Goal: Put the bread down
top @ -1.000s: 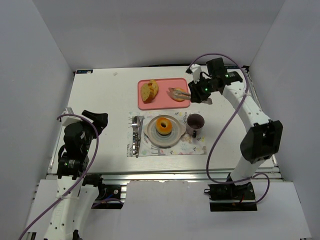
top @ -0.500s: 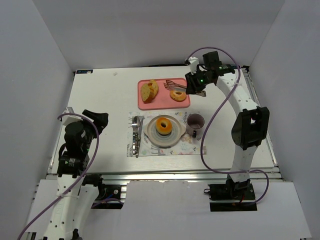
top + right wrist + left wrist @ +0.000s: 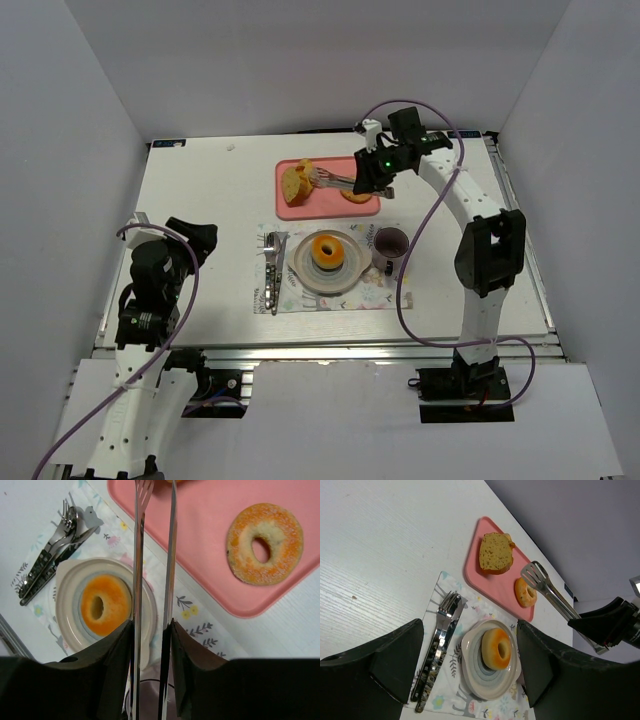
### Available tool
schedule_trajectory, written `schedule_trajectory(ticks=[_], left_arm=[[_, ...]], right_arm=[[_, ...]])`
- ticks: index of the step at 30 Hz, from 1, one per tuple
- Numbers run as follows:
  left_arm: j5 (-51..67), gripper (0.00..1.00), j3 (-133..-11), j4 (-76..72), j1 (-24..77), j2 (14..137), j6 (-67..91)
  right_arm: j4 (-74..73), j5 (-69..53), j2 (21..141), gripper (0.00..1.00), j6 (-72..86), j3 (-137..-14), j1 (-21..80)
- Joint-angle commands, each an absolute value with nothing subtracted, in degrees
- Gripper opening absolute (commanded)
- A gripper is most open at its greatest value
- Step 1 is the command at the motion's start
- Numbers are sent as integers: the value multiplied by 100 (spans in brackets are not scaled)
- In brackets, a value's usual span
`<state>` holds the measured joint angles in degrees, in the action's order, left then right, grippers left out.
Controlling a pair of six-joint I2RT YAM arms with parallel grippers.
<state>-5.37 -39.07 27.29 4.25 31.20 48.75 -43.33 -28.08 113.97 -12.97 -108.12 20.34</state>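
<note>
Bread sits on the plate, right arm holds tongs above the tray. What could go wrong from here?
The tongs reach over the pink tray, tips near the loaf chunk, pale ring close by; a low sweep might shove either. The mug stands close beside the plate holding the bread; the right gripper swinging back could tip it.

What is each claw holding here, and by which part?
The right claw grips the metal tongs across both arms, towards the handle end, well back from the empty tips. The left claw is open and holds nothing.
</note>
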Motion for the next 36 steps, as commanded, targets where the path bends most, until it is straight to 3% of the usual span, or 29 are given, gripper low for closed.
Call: schedule_trajectory(ticks=[1,24,36], left_arm=[[-554,84,-3990,2733,422,3129,4852],[-642,84,-4008,2909,431,2988,4922],[-668,84,-3885,2883,422,2830,4957]], right_arm=[[-3990,-3015,11417,41,-950,-10995,2144],[-3867,-2743,11426,41,-694,-10995,2250],[-3894,-2646,11040,41,-975,-10565,1565]])
